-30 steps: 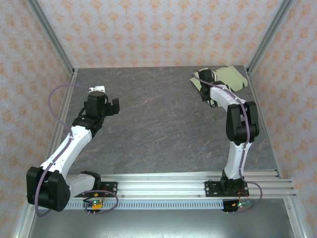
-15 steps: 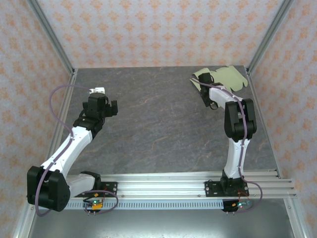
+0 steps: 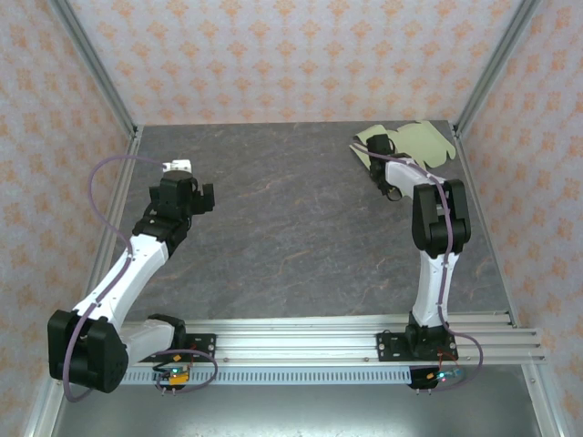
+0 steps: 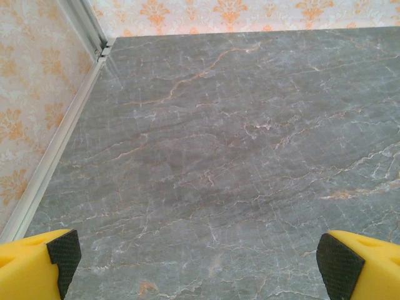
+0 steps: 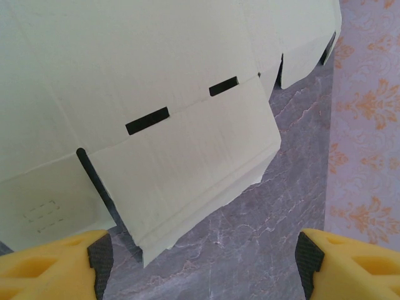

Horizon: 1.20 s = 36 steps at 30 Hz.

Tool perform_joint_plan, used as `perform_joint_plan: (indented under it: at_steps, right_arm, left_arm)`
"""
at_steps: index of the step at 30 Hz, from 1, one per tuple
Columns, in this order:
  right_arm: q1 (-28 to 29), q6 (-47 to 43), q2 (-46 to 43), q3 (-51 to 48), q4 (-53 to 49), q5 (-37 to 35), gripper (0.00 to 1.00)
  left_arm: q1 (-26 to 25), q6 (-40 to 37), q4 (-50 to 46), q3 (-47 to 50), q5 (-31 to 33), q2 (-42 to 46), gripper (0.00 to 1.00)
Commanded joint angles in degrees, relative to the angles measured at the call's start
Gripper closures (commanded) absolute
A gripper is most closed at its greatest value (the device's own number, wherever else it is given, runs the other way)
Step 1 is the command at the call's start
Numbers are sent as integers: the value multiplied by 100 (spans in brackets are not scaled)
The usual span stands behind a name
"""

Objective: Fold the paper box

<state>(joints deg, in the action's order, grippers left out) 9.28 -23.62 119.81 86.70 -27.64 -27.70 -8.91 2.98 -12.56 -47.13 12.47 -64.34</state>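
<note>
1. While the left pincer (image 4: 200, 259) hangs released above the tabletop (image 4: 219, 156), it lends no support.
2. The right pincer (image 5: 205, 256), jaws spread, faces the nearest flap (image 5: 187, 181); a careless pinch may crease it.
3. The paper box (image 5: 156, 75), unfolded in the far right corner, could slide against the wall (image 5: 369, 125).

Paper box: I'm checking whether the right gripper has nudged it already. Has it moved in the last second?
No visible shift: the paper box stays in the same spot at the far right corner of the table.
</note>
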Motion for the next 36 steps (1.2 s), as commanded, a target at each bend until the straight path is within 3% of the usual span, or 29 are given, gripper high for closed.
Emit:
perform_joint_plan:
  at_steps: [1, 11, 14, 19, 30, 36]
  right_arm:
    - [-22, 186, 68, 25, 17, -233, 22]
    - [-23, 81, 45, -516, 522, -643, 24]
    - [-23, 35, 73, -574, 629, -687, 34]
    - [-16, -93, 38, -648, 941, -673, 60]
    - [89, -489, -629, -1429, 2165, -947, 78]
    - [96, -426, -607, -1493, 2193, -952, 89]
  left_arm:
    - [12, 4, 93, 9, 133, 128, 0]
    - [6, 53, 24, -49, 132, 75, 0]
    - [3, 101, 46, -6, 218, 97, 0]
    - [-5, 110, -6, -25, 296, 160, 0]
    - [-13, 158, -2, -16, 247, 94, 0]
    - [-14, 214, 13, 5, 254, 57, 0]
